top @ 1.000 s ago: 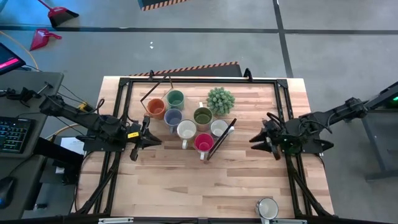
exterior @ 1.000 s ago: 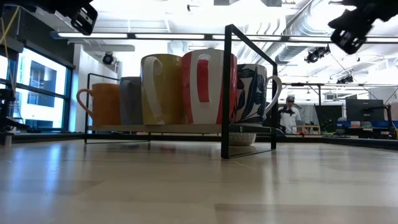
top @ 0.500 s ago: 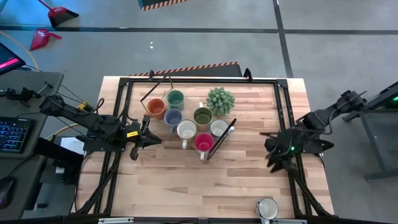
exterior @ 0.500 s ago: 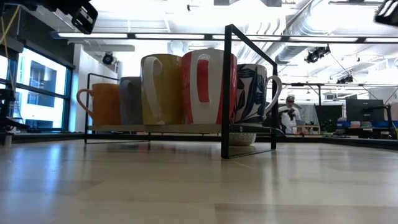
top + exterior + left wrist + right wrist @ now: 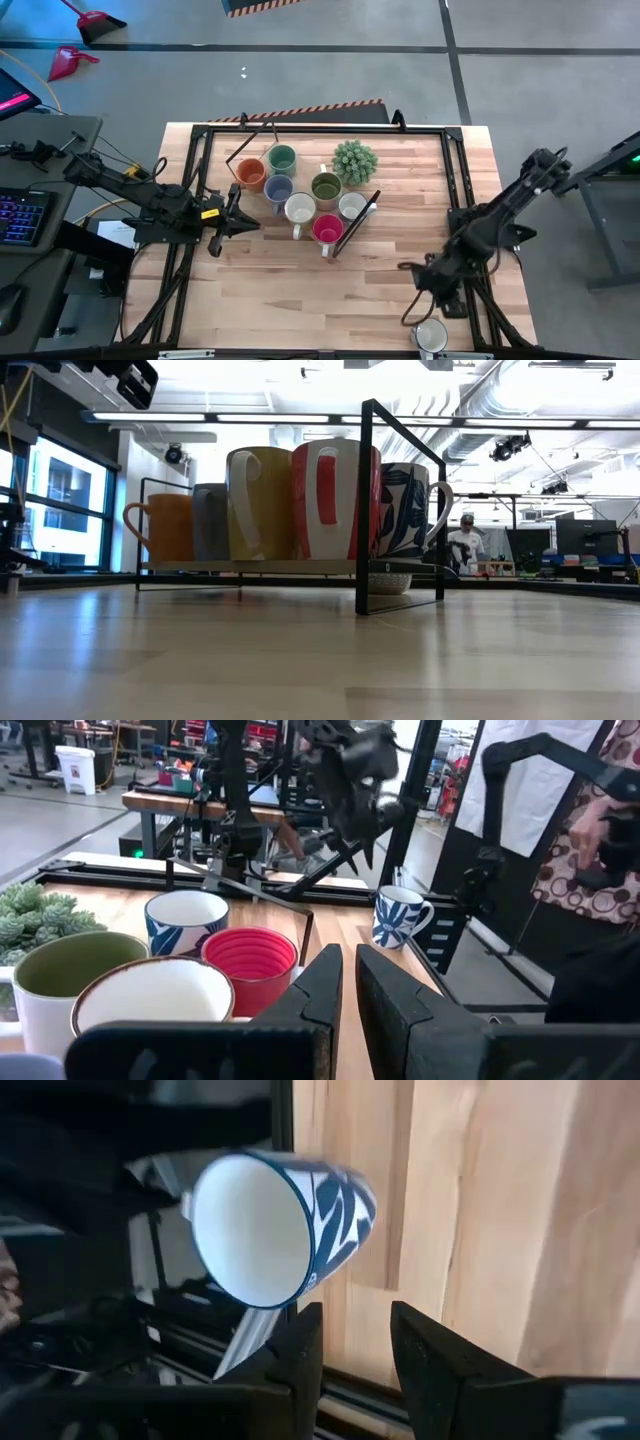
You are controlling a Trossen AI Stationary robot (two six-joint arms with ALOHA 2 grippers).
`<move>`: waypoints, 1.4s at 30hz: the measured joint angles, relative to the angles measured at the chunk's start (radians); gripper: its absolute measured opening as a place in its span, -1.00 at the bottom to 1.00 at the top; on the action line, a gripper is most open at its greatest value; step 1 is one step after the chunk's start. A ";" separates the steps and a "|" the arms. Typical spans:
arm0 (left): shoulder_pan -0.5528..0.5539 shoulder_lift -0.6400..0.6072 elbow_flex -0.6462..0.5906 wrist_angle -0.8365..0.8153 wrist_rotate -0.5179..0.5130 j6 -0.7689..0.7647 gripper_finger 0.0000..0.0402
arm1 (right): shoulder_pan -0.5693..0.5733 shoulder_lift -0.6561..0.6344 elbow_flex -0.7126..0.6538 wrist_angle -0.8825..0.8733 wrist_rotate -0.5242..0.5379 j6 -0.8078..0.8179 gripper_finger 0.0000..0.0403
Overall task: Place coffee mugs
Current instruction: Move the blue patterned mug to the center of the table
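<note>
Seven coffee mugs stand upright in a cluster at the table's middle, inside a black wire frame (image 5: 358, 222). Among them are orange (image 5: 251, 175), green (image 5: 282, 158), blue-grey (image 5: 278, 188), olive (image 5: 326, 187), white (image 5: 300, 208) and red-pink (image 5: 327, 229). One more mug, white with blue leaves (image 5: 430, 335) (image 5: 280, 1230), stands alone on its base at the near right corner. My right gripper (image 5: 415, 290) (image 5: 355, 1350) hangs open just above and beside it, slanting down, touching nothing. My left gripper (image 5: 240, 222) (image 5: 348, 990) is shut and level, left of the cluster.
A spiky green potted plant (image 5: 354, 160) stands behind the cluster. Black frame rails (image 5: 455, 180) run along the table's edges. Bare wood lies between the cluster and the near edge. A person (image 5: 462, 545) is in the room beyond the table.
My right gripper has swung from the table's right side toward the near edge, to the lone blue-leaf mug, and has tipped from level to slanting down. It has left the low view. The mugs and my left gripper have stayed put.
</note>
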 joint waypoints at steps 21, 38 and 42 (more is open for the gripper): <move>0.000 0.000 0.000 -0.004 0.001 0.001 -0.90 | 0.030 0.336 0.170 0.006 -0.034 -0.011 -0.48; 0.000 0.000 0.000 -0.005 0.002 0.001 -0.90 | 0.066 0.482 0.167 0.055 0.076 -0.011 -0.49; 0.000 0.000 0.000 -0.005 0.002 0.001 -0.90 | 0.066 0.491 0.167 0.057 0.119 -0.011 -0.49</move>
